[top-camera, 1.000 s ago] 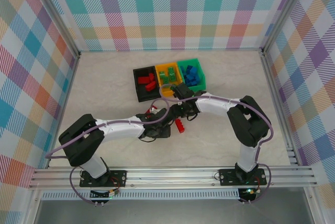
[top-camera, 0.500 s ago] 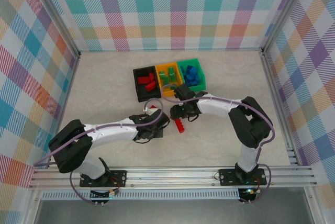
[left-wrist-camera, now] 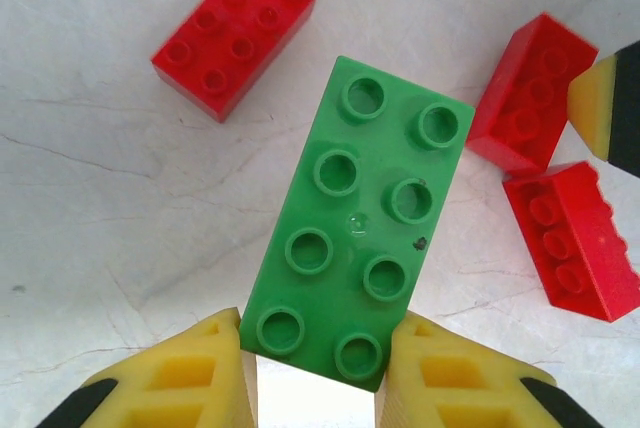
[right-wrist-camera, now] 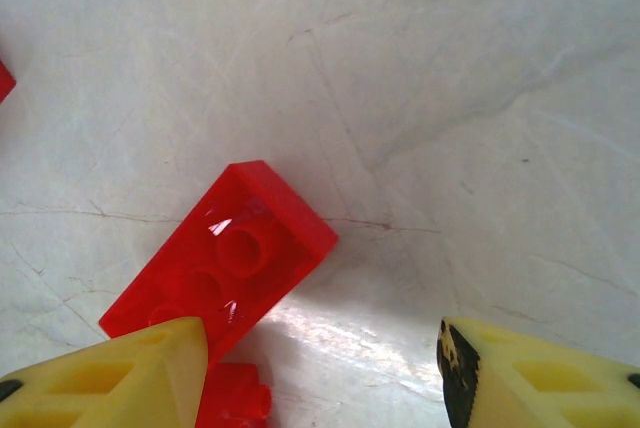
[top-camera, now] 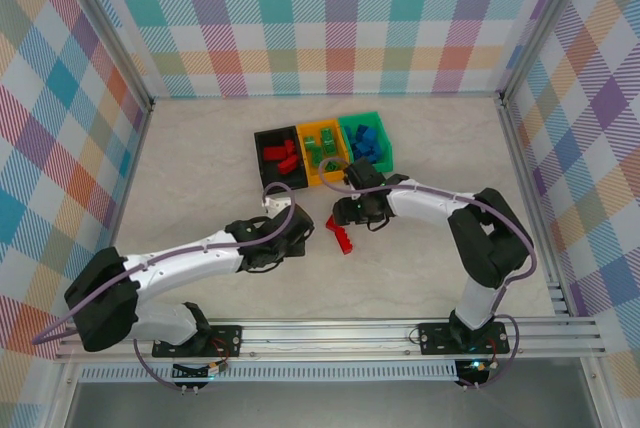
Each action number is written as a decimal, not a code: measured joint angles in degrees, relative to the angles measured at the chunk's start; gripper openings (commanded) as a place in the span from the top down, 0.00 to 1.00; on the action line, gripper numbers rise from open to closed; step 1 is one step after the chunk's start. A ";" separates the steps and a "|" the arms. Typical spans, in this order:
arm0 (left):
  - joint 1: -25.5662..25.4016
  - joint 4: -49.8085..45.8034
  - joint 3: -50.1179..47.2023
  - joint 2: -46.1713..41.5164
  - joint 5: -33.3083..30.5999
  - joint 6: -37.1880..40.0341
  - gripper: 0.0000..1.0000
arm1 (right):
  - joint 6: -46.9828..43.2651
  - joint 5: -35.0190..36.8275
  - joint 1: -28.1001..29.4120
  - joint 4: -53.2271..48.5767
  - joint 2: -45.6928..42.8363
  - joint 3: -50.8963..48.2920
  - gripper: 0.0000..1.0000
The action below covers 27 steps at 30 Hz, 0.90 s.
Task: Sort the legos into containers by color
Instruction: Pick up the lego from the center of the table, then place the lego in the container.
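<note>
Since the left gripper point(left-wrist-camera: 315, 348) clamps the green brick point(left-wrist-camera: 360, 218) endwise, lift gently. The open right gripper point(right-wrist-camera: 320, 348) should centre on the red brick point(right-wrist-camera: 225, 258).

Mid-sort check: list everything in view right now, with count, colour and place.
black bin: one, black, left end of the joined row.
orange-yellow bin: one, orange-yellow, middle of the row.
green bin: one, green, right end of the row.
binned red legos: several, red, in the black bin.
binned green legos: several, green, in the orange-yellow bin.
binned blue legos: several, blue, in the green bin.
loose red legos: at least three, red, on the table by the grippers.
green lego: one, green, between the left gripper's fingers.
table: one, pale marbled.
left gripper: one, yellow-tipped, closed on the green lego.
right gripper: one, yellow-tipped, open over a loose red lego.
</note>
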 measured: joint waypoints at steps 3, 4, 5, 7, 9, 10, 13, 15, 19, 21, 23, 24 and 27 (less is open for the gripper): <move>0.00 -1.66 0.00 -3.04 -2.01 -0.02 0.74 | 0.70 -0.66 -1.33 0.57 -0.81 -0.85 0.37; 0.02 -2.23 0.00 -4.11 -2.75 -0.04 0.75 | 0.87 -0.83 -1.75 0.68 -1.11 -1.07 0.37; 0.04 -2.91 0.00 -5.31 -3.48 -0.04 0.75 | 0.96 -1.03 -2.16 0.92 -1.42 -1.33 0.37; 0.20 -4.04 0.00 -7.61 -4.76 -0.09 0.75 | 1.16 -1.27 -2.97 1.46 -2.08 -1.97 0.37; 0.81 -5.03 -0.13 -10.10 -5.70 -0.17 0.75 | 1.36 -1.29 -3.87 2.01 -2.69 -2.75 0.37; 1.25 -5.16 -0.48 -11.63 -5.97 -0.22 0.75 | 1.53 -1.31 -4.33 2.12 -3.02 -3.23 0.37; 4.11 -5.55 -1.95 -15.78 -5.90 -0.22 0.75 | 1.97 -1.51 -5.62 2.45 -3.76 -4.61 0.37; 6.60 -5.53 -3.02 -18.10 -5.44 0.07 0.75 | 2.21 -1.53 -6.36 2.60 -4.02 -5.29 0.37; 13.60 -5.53 -3.48 -19.32 -1.86 2.67 0.75 | 2.38 -1.70 -7.65 2.99 -4.76 -6.36 0.37; 17.35 -5.88 -2.86 -18.18 0.35 4.52 0.75 | 2.38 -1.68 -7.98 2.99 -5.11 -6.58 0.37; 20.52 -6.45 -1.05 -15.85 2.62 6.78 0.75 | 2.38 -1.66 -8.09 2.97 -5.53 -6.58 0.37; 21.42 -6.54 0.00 -14.69 3.48 7.72 0.74 | 2.38 -1.68 -8.09 2.99 -5.73 -6.58 0.37; 23.82 -6.34 5.03 -9.51 6.34 10.73 0.74 | 2.40 -1.64 -8.09 3.04 -6.47 -6.82 0.37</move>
